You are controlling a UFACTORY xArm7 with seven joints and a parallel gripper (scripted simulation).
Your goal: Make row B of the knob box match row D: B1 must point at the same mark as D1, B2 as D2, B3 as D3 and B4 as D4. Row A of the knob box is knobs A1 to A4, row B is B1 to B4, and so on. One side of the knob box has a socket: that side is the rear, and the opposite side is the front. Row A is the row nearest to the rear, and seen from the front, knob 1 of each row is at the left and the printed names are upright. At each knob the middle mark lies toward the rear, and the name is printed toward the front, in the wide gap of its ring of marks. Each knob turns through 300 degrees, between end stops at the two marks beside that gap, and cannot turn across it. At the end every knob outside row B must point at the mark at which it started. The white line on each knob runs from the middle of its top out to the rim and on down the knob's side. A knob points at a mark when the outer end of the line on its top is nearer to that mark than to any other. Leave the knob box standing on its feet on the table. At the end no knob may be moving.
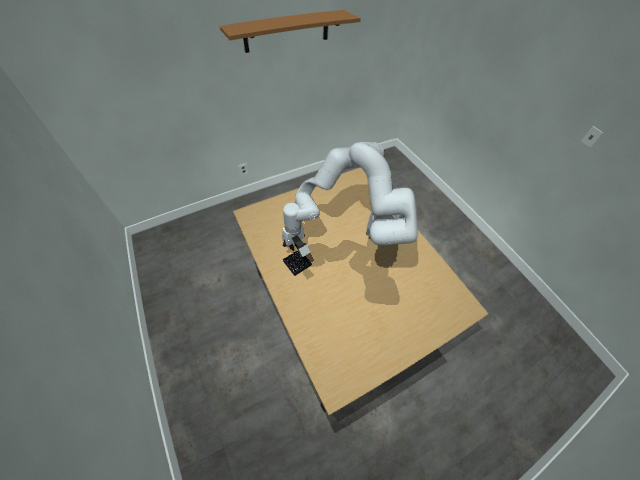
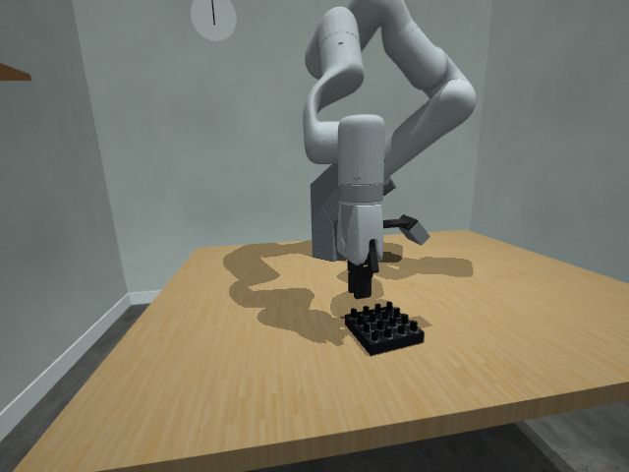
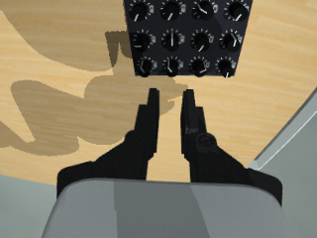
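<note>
The black knob box (image 1: pixel 297 264) (image 2: pixel 398 343) (image 3: pixel 186 54) stands on the table. In the wrist view its names lie right of the knobs, so the front is at the right, and row A is the left column. The knob 4 end is cut off at the top. B1 (image 3: pixel 171 65) is partly shaded; B2 (image 3: pixel 171 41) has its line toward the image top, and B3 (image 3: pixel 170 11) toward the lower left. D1 (image 3: pixel 226 66) points down, D3 (image 3: pixel 237 11) lower left; D2 (image 3: pixel 231 41) is unclear. My gripper (image 2: pixel 362 296) (image 3: pixel 170 102) is empty, its fingers narrowly apart, above and beside the knob 1 edge.
The wooden table (image 1: pixel 361 335) (image 2: pixel 228 385) bears the box near one long edge. Arm shadows fall across the table beside the box. A brown shelf (image 1: pixel 289 23) hangs high on the wall, away from the arm.
</note>
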